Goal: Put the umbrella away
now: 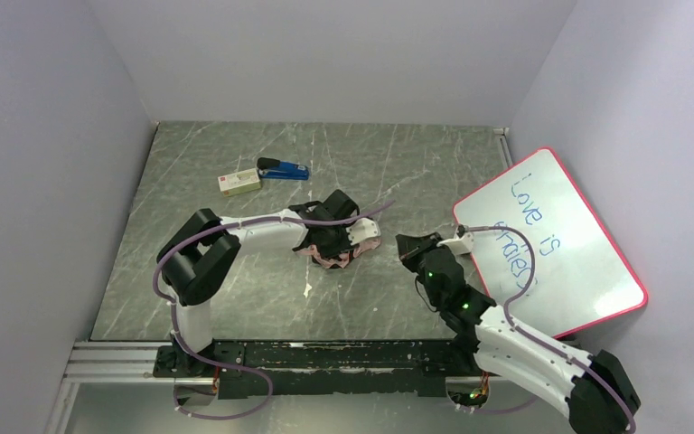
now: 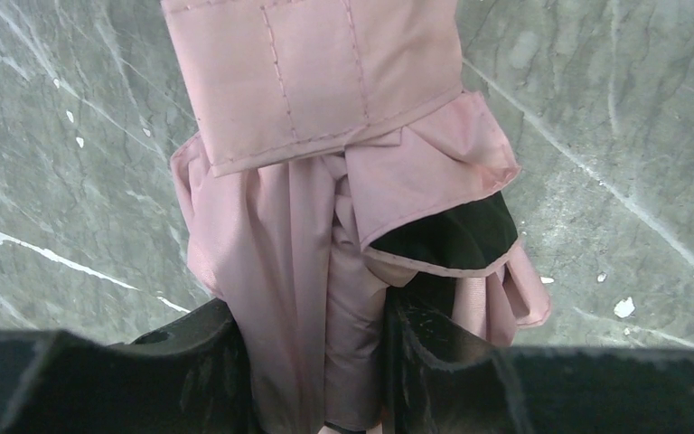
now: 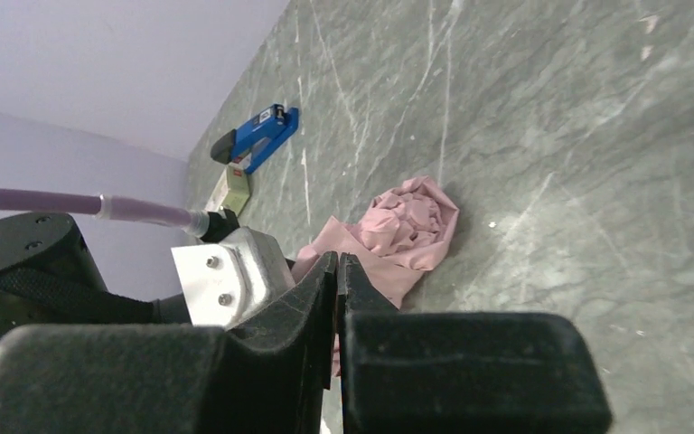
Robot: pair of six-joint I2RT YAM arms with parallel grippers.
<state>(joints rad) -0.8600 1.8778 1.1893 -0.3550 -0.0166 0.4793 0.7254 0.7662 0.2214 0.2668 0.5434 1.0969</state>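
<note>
The umbrella (image 1: 368, 240) is a crumpled bundle of pale pink fabric lying mid-table. My left gripper (image 1: 332, 242) reaches over it from the left. In the left wrist view the umbrella (image 2: 325, 226) runs up between my black fingers (image 2: 190, 362), and the left gripper (image 2: 325, 371) is shut on a fold of the fabric; a stitched pink flap and a dark inner lining show above. My right gripper (image 1: 405, 245) hovers just right of the bundle, apart from it. In the right wrist view the right gripper (image 3: 336, 264) is shut with nothing in it, and the umbrella (image 3: 407, 221) lies beyond its tips.
A blue stapler (image 1: 282, 169) and a small box (image 1: 239, 183) lie at the back left; both also show as the stapler (image 3: 262, 136) and box (image 3: 235, 188). A pink-edged whiteboard (image 1: 551, 240) with blue writing leans at the right wall.
</note>
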